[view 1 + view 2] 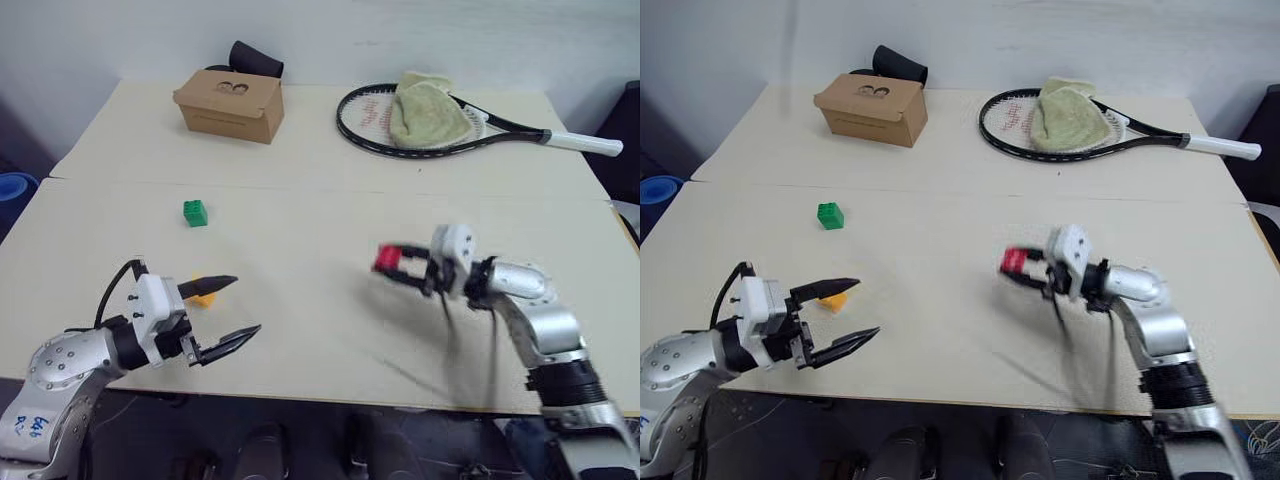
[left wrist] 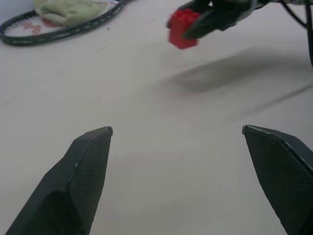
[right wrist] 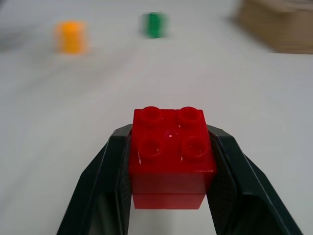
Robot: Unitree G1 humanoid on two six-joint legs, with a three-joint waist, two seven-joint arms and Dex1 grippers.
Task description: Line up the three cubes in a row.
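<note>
Red studded plastic brick [image 3: 171, 156] is squeezed between the two black fingers of the right gripper [image 1: 392, 263], studs up, and it looks carried just clear of the cream tabletop [image 1: 330, 210], judging by the shadow under it. So one cube is in hand. The left gripper [image 1: 230, 310] hangs with its jaws spread wide and nothing between them.

Taking the small green studded brick [image 1: 195, 213] as the marker: the red one sits well off to the robot's right of it and a little nearer the robot. The yellow-orange brick [image 1: 204, 296] lies nearer the robot than the green one, almost straight toward the front edge, and tucked just behind the upper finger of the left gripper. Green and yellow-orange are apart, red is far from both, so no row yet. By my reading the work is at an early stage: the red brick needs setting down in line with the other two.

Beyond the green brick, toward the far edge, stands a brown cardboard box [image 1: 230, 105] with a dark rolled object [image 1: 255, 58] behind it. Far to the green brick's right and back lies a black tennis racket [image 1: 440, 125] with a pale green cloth [image 1: 425, 110] on its strings. None of these crowds the open stretch around the green brick; the left gripper beside the yellow-orange one is the likeliest obstruction.
</note>
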